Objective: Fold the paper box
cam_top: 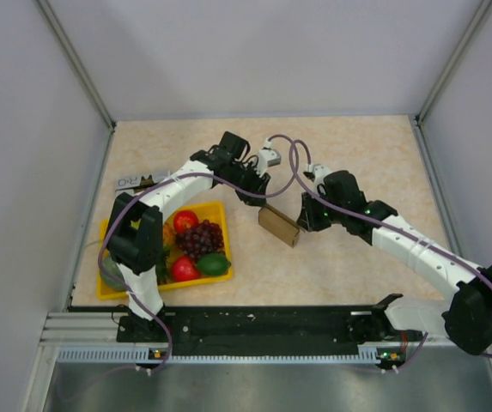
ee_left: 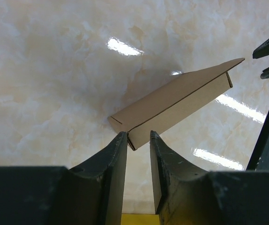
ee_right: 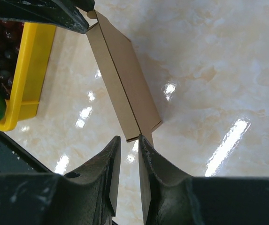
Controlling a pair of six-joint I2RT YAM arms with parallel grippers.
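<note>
Plainly brown paper box, box-shaped, long, narrow, creased lengthwise, unprinted

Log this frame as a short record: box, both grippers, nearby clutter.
paper box: brown, box-shaped, partly folded, spanning between the two grippers
left gripper: fingers straddle one end of the box; firm grip unclear
right gripper: part open around the opposite end
yellow tray: holds fruit, sits on the table left of the box
</note>
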